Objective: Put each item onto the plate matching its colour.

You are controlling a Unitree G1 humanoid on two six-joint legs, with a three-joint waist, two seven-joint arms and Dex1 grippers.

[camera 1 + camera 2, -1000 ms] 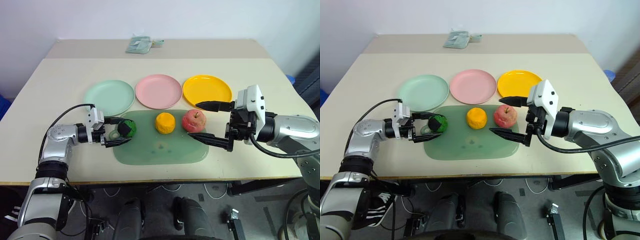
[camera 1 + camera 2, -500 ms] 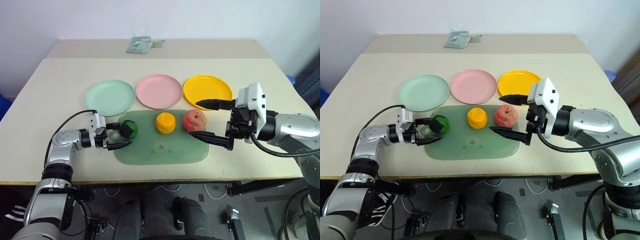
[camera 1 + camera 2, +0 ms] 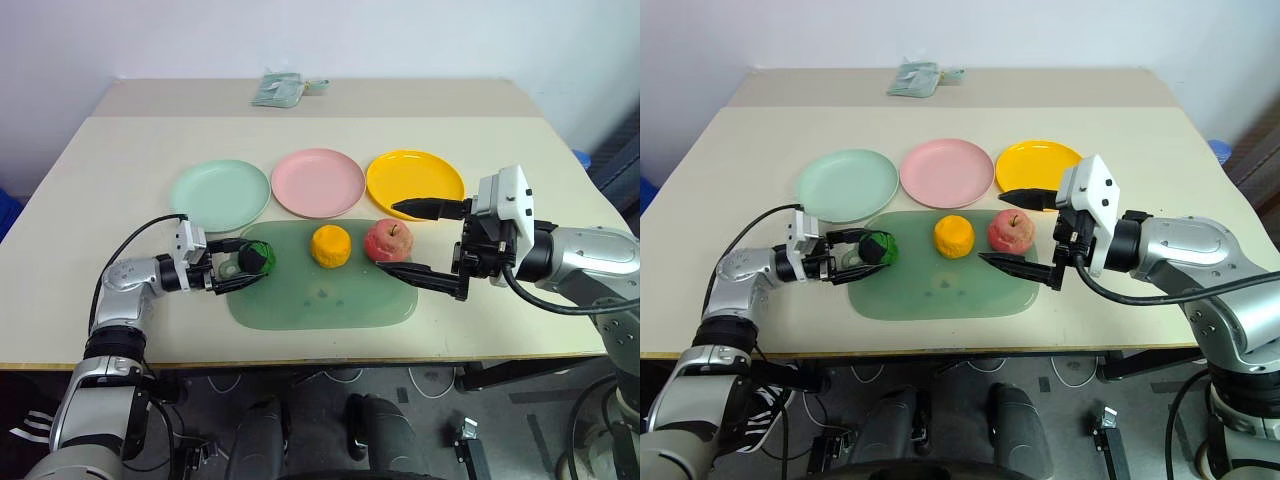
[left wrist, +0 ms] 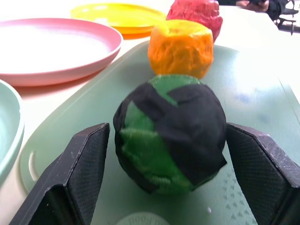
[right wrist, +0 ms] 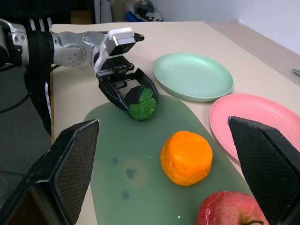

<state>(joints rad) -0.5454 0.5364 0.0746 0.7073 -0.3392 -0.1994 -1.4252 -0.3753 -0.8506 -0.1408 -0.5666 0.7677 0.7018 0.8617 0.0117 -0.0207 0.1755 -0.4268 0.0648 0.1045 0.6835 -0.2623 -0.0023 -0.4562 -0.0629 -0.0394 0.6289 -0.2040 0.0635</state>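
The left gripper [image 3: 243, 272] has its fingers [image 4: 77, 176] spread on either side of the green-and-black ball [image 4: 171, 133], a sliver of gap each side, ball sitting at the mat's [image 3: 320, 300] nine o'clock end, green plate [image 3: 220, 193] at eleven o'clock.

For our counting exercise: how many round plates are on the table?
3. The mint green plate, the pink plate and the yellow plate stand in a row, left to right, behind the green mat. None looks hidden.
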